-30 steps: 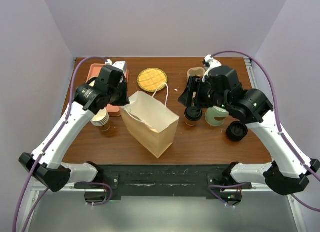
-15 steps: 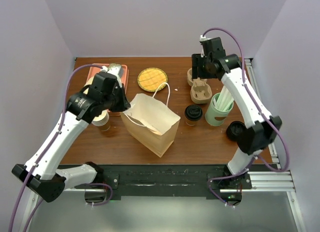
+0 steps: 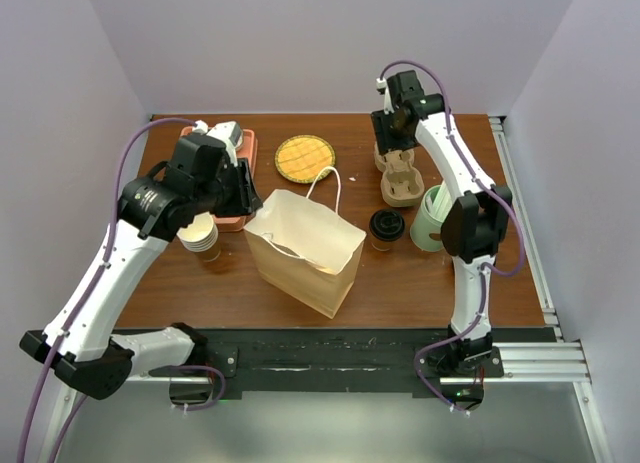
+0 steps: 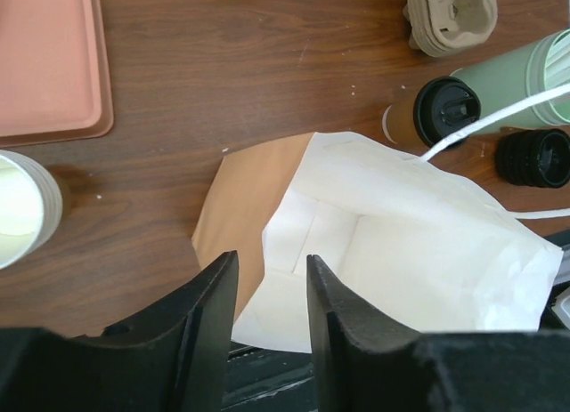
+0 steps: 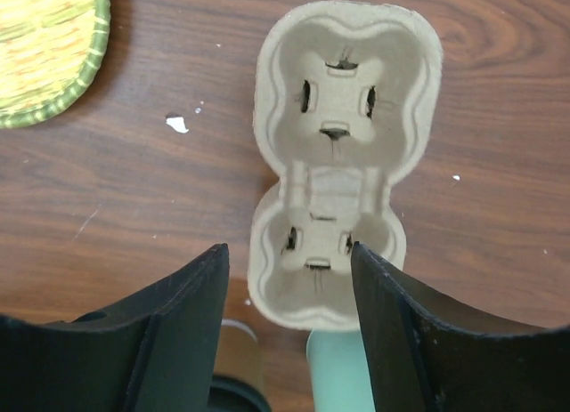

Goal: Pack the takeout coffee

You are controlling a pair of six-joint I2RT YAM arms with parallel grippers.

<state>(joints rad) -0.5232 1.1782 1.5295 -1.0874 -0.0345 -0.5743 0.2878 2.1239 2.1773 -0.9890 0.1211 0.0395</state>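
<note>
Top external view: the takeout coffee (image 3: 386, 228) stands upright on the tabletop (image 3: 400, 283), a little right of centre, black lid on. No claw touches it. It sits between the paper bag (image 3: 305, 248) on its left and the pale-green cup of straws (image 3: 430, 218) on its right, near both.

Left wrist view: the coffee (image 4: 443, 109) is just beyond the bag's far rim, with a white bag handle crossing in front of it. A stack of black lids (image 4: 534, 157) lies toward the right edge, near the green cup (image 4: 517, 78).

The bag (image 4: 401, 243) stands open-mouthed at mid-tabletop and its white interior is visible.

The left claw (image 4: 267, 287) hangs over the bag's left rim. Its jaws are parted by a narrow gap and the rim runs under that gap. No grip on it is evident.

The right claw (image 5: 289, 278) is spread wide and holds nothing. It hovers over the pulp cup carrier (image 5: 334, 154), which lies toward the far edge, right of middle.

The woven round mat (image 3: 304, 158) is near the middle of the far edge. The pink tray (image 4: 49, 65) is in the far left corner. A stack of lidless cups (image 3: 200, 238) stands near the left edge.
</note>
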